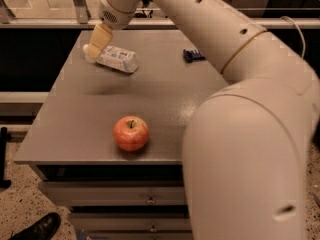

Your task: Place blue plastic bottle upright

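**Blue plastic bottle on its side at the gripper tip**

The blue plastic bottle lies on its side on the grey table, not upright. Its labelled body stretches from the gripper toward the picture's right and slightly nearer the camera. Its cap end sits right at the gripper tip and is partly covered by it. Whether the two touch cannot be told.

The gripper shows as 1 tan shape slanting down and to the picture's left over the far left part of the table. Whether it is wide or narrow cannot be told, and nothing is seen held in it.

From the gripper, the robot's 1 cream arm climbs to the picture's right and then swings toward the camera. There its bulky lower link fills the right foreground.

A small dark-blue ridged object lies well to the right of the gripper, at about the same depth and close beside the arm. A red apple stands well apart from the gripper, toward the camera and a little right, near the table's front edge.

Below that edge are 2 drawer fronts. A dark shoe rests on the speckled floor at the lower left.
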Controlling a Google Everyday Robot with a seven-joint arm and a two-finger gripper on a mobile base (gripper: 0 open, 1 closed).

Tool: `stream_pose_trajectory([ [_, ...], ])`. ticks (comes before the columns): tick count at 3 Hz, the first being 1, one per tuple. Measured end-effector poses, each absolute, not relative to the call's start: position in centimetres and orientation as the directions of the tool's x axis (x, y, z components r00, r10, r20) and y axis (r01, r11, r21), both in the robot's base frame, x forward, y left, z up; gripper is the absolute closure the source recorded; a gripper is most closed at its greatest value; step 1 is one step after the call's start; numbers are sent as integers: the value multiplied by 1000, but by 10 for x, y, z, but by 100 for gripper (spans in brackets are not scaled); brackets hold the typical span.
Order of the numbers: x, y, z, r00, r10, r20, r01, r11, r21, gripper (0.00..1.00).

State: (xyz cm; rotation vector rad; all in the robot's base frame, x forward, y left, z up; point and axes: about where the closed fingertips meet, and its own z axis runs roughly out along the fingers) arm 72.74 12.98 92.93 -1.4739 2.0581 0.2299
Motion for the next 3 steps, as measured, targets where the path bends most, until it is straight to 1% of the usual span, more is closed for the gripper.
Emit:
stream_pose_trajectory([
  [1,760,150,890,-290,-829,-478,-897,409,-165,0],
  [3,775,162,850,-375,-860,-346,-883,445,-150,0],
])
